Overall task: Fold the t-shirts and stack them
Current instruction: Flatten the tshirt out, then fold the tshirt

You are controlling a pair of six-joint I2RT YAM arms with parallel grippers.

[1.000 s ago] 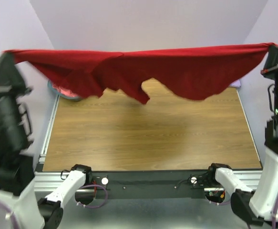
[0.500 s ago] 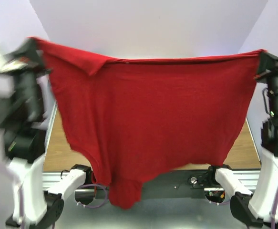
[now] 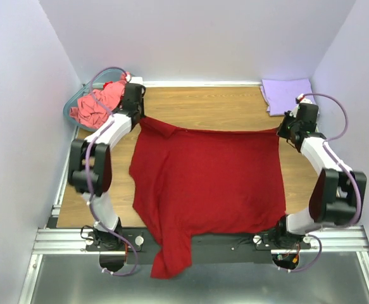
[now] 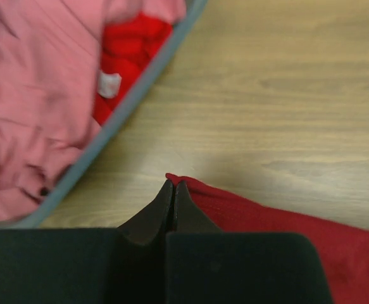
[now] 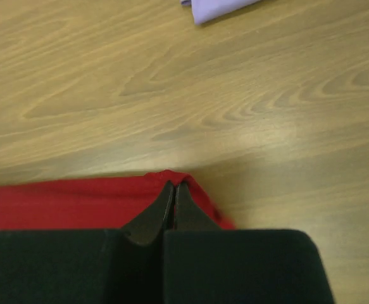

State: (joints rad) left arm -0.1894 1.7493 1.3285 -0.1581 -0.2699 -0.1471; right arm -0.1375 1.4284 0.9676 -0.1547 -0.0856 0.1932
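Observation:
The dark red t-shirt is spread out over the table, its far edge still held above it, its near sleeve hanging over the front edge. My left gripper is shut on the shirt's far left corner, a little above the wood. At the far right corner my right gripper is likewise shut on the cloth. A lavender t-shirt lies folded at the back right, and its edge shows in the right wrist view. The salmon-pink t-shirt is bunched in the basket.
The teal basket stands at the back left corner, right beside my left gripper; its rim runs close to the fingertips, and some red cloth lies inside with the pink cloth. Purple walls close in the table on three sides.
Both grippers held the red t-shirt stretched high in the air; they have swung forward and down, and the shirt is now being lowered over the table.

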